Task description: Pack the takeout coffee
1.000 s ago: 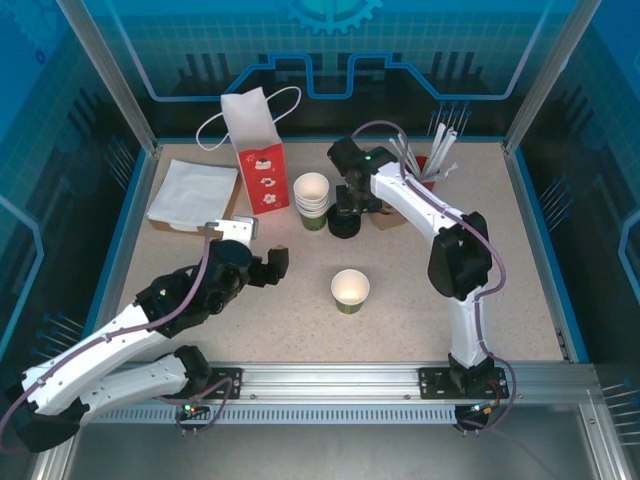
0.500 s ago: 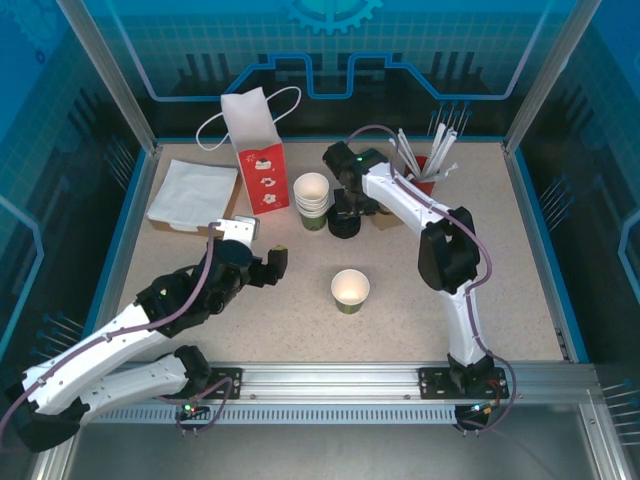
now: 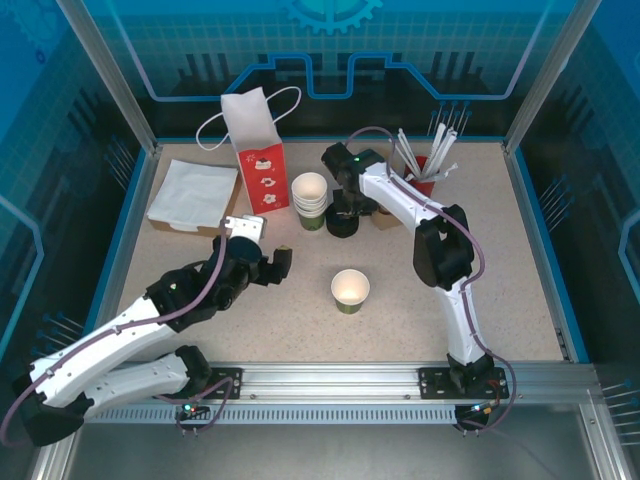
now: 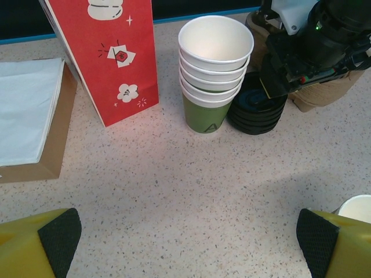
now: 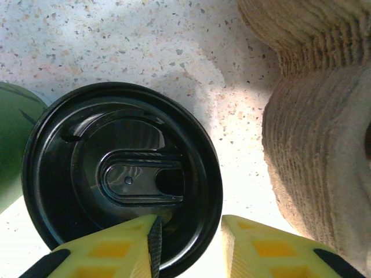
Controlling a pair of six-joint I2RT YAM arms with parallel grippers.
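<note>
The takeout coffee cup (image 3: 350, 290), olive-green outside and white inside, stands lidless mid-table; its rim (image 4: 356, 207) peeks in at the left wrist view's lower right. A stack of black lids (image 3: 343, 226) (image 4: 255, 107) sits right of the stacked cups. My right gripper (image 3: 346, 208) (image 5: 188, 234) hangs just over the top lid (image 5: 124, 179), open narrowly. Its jaws straddle the lid's near rim, one finger over the lid, the other outside. My left gripper (image 3: 278, 262) (image 4: 188, 243) hovers wide open above bare table, left of the lone cup.
A red paper bag (image 3: 258, 160) (image 4: 104, 52) stands at the back, with stacked lidless cups (image 3: 312, 200) (image 4: 213, 69) beside it. White napkins (image 3: 192, 195) lie at back left. A red cup of straws (image 3: 425, 165) and a brown pulp carrier (image 5: 324, 133) sit right of the lids.
The right gripper's jaws have drawn closer together around the lid's rim. The left arm has crept slightly forward and right, still open.
</note>
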